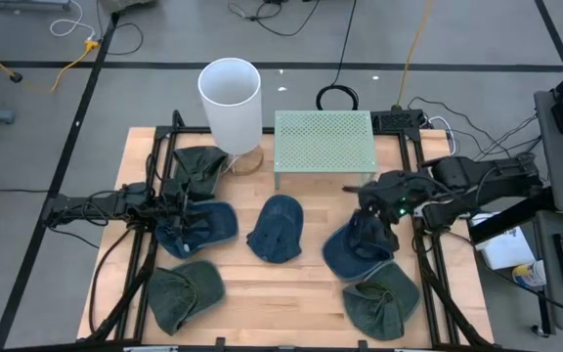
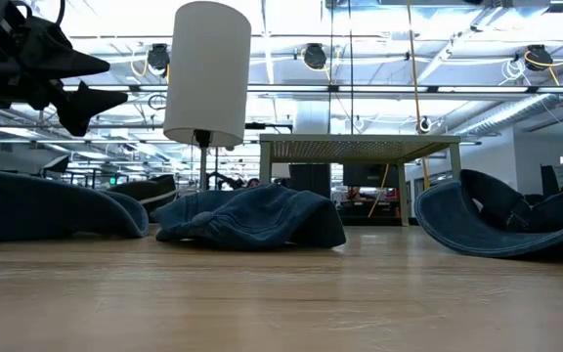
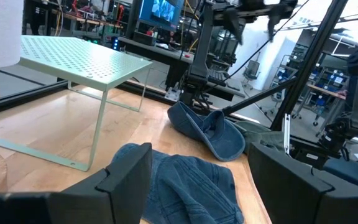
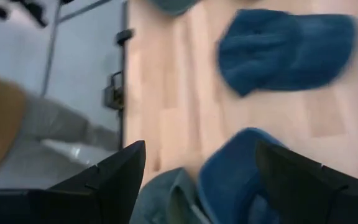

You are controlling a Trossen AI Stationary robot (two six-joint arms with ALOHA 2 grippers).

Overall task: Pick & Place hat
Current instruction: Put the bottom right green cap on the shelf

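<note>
Several hats lie flat on the wooden table [image 1: 301, 293]. A blue hat [image 1: 278, 229] is in the middle and another blue hat [image 1: 356, 248] lies to its right, brim curled up. My right gripper [image 1: 368, 201] hangs open above that right blue hat [image 4: 235, 180], tilted down, with nothing between its fingers. My left gripper [image 1: 176, 203] waits open and level at the table's left, over a third blue hat [image 1: 203, 227]. It points toward the middle hat [image 3: 191, 180].
Green hats lie at the far left [image 1: 200, 166], near left [image 1: 186, 293] and near right [image 1: 384, 303]. A white cylinder [image 1: 230, 103] and a green perforated shelf [image 1: 324, 140] stand at the far edge. Bare wood shows along the near edge.
</note>
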